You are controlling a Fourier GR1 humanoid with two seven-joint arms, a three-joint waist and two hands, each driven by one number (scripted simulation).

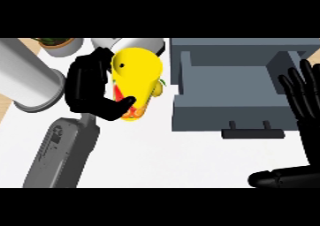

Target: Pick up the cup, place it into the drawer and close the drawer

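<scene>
Left hand (91, 86) grasps the cup (136, 81), fingers and thumb curled round it; cup is bright yellow with a black dot, red-orange at its lower end, tilted. Open grey drawer (238, 103) sits right of it. Right hand (313, 110) released, fingers straight.

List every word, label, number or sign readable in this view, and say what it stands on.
None can be read.
The yellow cup in the left hand bears red and orange markings near its lower end, but no letters show.
The grey drawer and the right hand carry no text.
</scene>
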